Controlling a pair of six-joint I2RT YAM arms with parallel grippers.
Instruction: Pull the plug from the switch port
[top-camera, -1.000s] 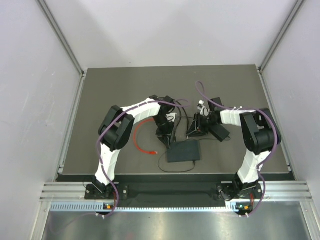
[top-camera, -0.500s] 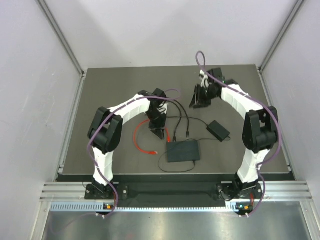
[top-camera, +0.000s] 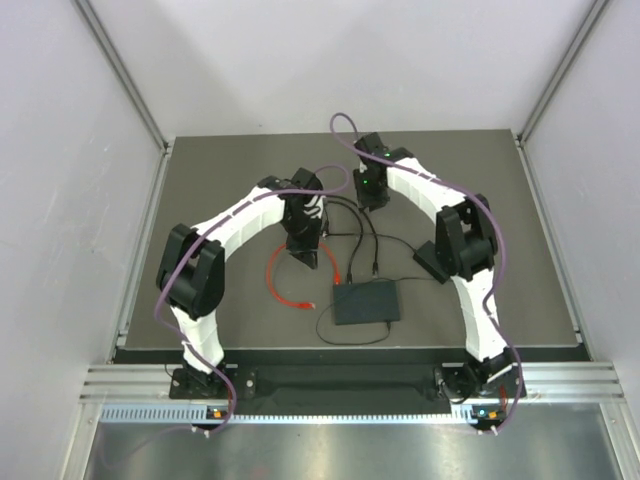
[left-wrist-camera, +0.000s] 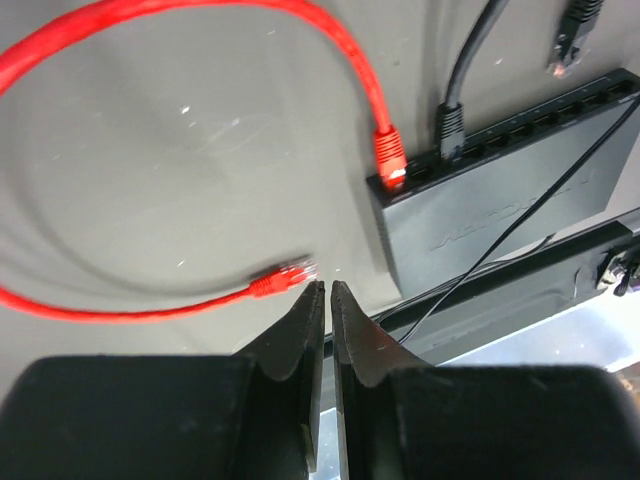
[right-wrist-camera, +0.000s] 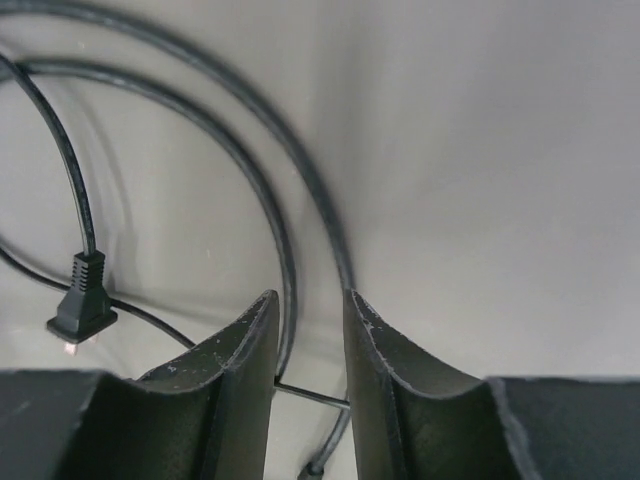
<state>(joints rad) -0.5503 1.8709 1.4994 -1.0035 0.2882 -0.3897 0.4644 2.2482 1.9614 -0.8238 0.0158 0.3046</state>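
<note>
The switch (top-camera: 366, 301) is a flat dark grey box near the table's front middle; it also shows in the left wrist view (left-wrist-camera: 480, 215). A red plug (left-wrist-camera: 389, 160) and a black plug (left-wrist-camera: 450, 125) sit in ports on its far edge. A second black plug (left-wrist-camera: 568, 45) lies loose behind it. The red cable's free end (left-wrist-camera: 285, 277) lies on the table, just in front of my left gripper (left-wrist-camera: 326, 290), which is shut and empty. In the top view my left gripper (top-camera: 305, 255) hangs behind and left of the switch. My right gripper (right-wrist-camera: 310, 300) is open and empty above black cables (right-wrist-camera: 285, 230), farther back (top-camera: 370, 195).
The red cable (top-camera: 280, 280) loops on the table left of the switch. A black power-adapter brick (top-camera: 430, 262) lies to the right, partly behind my right arm. Its thin lead (top-camera: 350, 340) curls in front of the switch. A small black power plug (right-wrist-camera: 80, 305) lies by the cables.
My right arm has swung from the right of the switch to the back and then left to the table's middle. My left gripper has drawn back and left, away from the switch.
</note>
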